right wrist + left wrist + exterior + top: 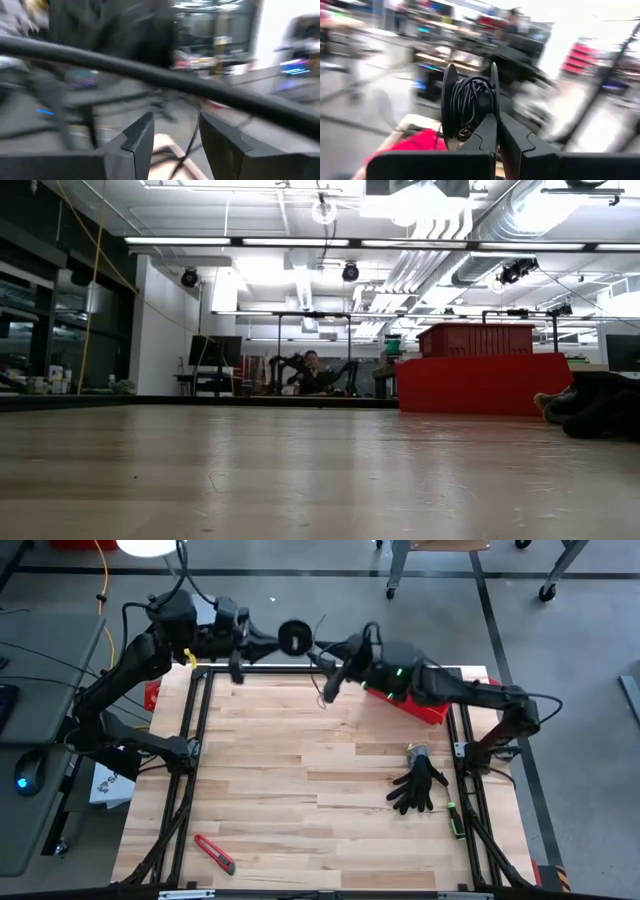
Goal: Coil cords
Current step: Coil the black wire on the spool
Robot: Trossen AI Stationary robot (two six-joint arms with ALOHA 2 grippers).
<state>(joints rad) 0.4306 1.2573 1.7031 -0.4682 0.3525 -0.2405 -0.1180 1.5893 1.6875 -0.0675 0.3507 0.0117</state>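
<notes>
— Spool point(294, 637) first: where is it, seen from above?

— Past the far edge of the table point(300, 790), in the air. The left gripper point(268, 639) holds it there. It looks like a small round black disc.

— And the left wrist view?

— It shows more. The spool point(470, 107) has two thin round plates, and dark cord point(468, 102) is wound between them in loose loops. The two dark fingers point(485, 135) of the left gripper point(497, 120) are pressed together on the lower part of the spool.

— The right gripper?

— In the high view the right gripper point(325, 662) is close to the spool, at the far edge of the table, and a thin strand of cord point(322, 690) hangs below it. In the right wrist view its gripper point(176, 125) has a gap between the fingers, and the thin cord point(187, 147) runs through the gap. I cannot tell if the fingers touch it.

— What does the low view add?

— Neither arm is in it. It shows the pale wood surface, smooth with fine grain, a red bin point(480, 372) with ribbed walls, and a dark glove point(598, 405). From above, the red bin point(420, 700) lies under the right arm, the black glove point(418, 785) lies flat with spread fingers, and a red knife point(214, 853) lies near the front edge.
</notes>
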